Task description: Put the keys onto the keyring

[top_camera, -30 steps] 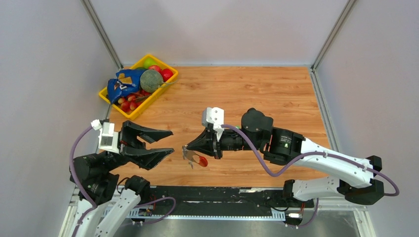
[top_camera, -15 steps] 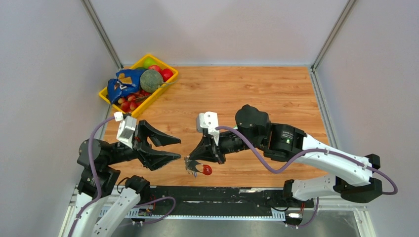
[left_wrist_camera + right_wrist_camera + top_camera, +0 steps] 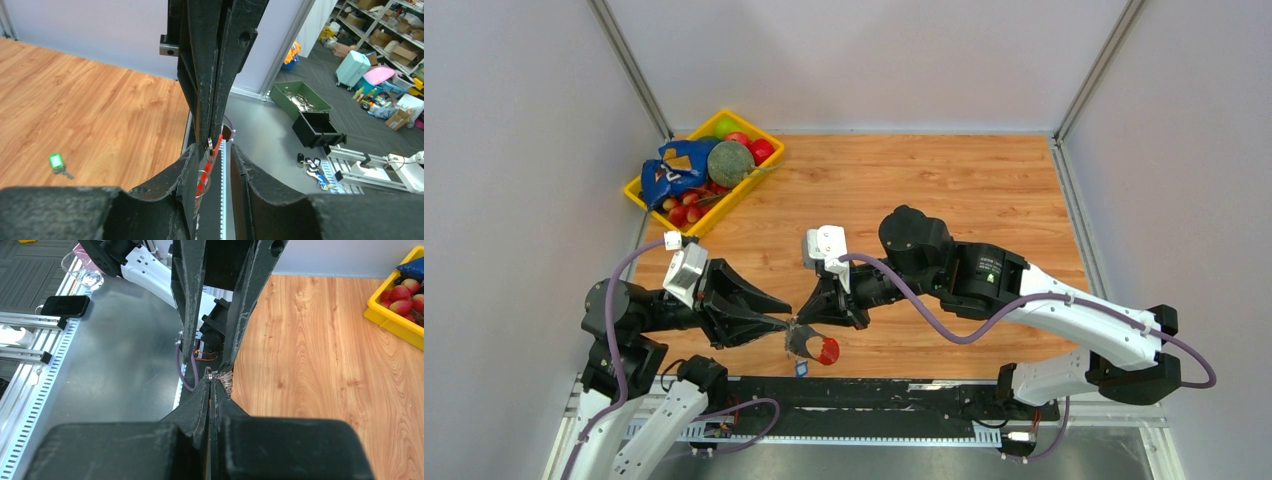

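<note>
Wood-grain tabletop (image 3: 944,190) underneath. Pinched in the pressed-together tips of the right gripper (image 3: 803,322): the keyring (image 3: 816,347), red clip dangling. Left gripper (image 3: 784,322) meeting the keyring from the opposite side, jaws partly spread around it, not clamped. Green key (image 3: 56,161) flat on wood, well apart from the keyring.

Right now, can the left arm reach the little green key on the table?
Probably not yet. The left fingers sit around the keyring the right fingers pinch. The green key lies off to one side on bare wood, uncovered, so backing away first should open the way.
</note>
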Robot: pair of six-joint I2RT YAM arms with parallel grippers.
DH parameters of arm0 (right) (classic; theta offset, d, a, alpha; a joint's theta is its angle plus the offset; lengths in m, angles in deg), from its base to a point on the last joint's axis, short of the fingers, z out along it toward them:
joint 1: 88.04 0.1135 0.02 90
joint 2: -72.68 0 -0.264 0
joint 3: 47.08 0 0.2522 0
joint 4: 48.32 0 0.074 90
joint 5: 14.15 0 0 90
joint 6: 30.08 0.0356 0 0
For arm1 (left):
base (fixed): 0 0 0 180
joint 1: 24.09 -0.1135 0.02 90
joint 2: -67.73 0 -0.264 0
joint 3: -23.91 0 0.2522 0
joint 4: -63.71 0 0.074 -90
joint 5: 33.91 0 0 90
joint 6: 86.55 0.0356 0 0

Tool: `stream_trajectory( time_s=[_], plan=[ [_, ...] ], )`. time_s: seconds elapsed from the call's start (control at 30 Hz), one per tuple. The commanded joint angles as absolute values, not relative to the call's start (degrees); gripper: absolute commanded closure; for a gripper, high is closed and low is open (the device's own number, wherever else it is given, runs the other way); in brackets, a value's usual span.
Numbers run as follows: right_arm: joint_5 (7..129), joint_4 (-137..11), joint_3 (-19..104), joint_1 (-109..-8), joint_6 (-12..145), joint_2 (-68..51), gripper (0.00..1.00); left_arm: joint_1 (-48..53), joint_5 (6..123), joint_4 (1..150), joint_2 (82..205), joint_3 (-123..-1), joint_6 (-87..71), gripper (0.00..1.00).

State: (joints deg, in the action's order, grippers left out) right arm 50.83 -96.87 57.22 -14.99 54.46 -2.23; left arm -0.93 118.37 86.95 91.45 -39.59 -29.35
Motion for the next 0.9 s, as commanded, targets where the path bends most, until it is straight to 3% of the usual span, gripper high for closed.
stream_trajectory(
  time_s=[0.0, 0.5, 0.67, 0.87],
  plan=[
    [50.9, -95.7, 60.8, -15.0, 53.6, -2.6, 1.00, -1.1, 120.5, 88.5, 91.9, -41.3, -27.9, 0.64],
    [51.3, -95.8, 61.5, -15.0, 53.9, -3.7, 1.00, -1.1, 119.5, 90.1, 92.8, -41.5, -26.3, 0.71],
    [51.1, -95.8, 61.7, -15.0, 54.1, -3.7, 1.00, -1.1, 119.5, 90.4, 93.2, -41.5, -26.1, 0.95],
    [50.6, -95.8, 61.6, -15.0, 54.3, -3.8, 1.00, -1.1, 117.3, 92.2, 94.1, -42.2, -24.0, 1.00]
  ],
)
